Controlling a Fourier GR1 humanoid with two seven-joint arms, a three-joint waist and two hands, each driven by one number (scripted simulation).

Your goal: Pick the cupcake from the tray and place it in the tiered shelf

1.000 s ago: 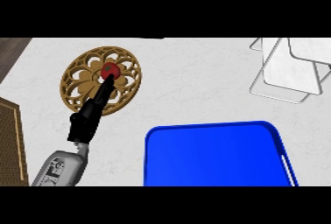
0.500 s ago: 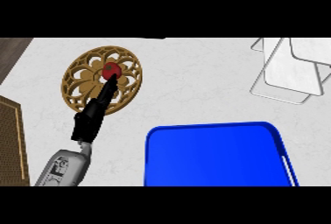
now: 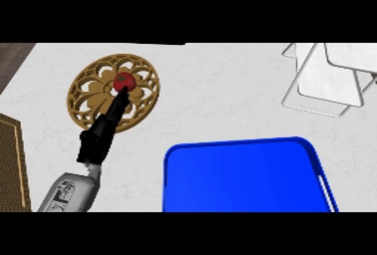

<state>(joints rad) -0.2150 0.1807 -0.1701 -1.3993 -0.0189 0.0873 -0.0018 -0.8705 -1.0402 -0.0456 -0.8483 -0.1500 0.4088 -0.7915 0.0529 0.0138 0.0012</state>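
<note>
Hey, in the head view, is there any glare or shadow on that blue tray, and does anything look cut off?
Head view: the blue tray shows a soft lighter sheen across its middle and no cast shadow; its lower part is cut off by the view's edge; the white tiered shelf runs off the upper right.

Kitchen, marble counter (image 3: 221, 99), tiered shelf (image 3: 324, 79)

Blue tray (image 3: 243, 174); gold openwork trivet (image 3: 112, 92) with floral pattern; red object (image 3: 123, 82); white shelf (image 3: 327, 77); black left hand (image 3: 103, 130).

One blue tray (image 3: 243, 174) — one shelf (image 3: 324, 79) — one trivet (image 3: 92, 92).
</note>
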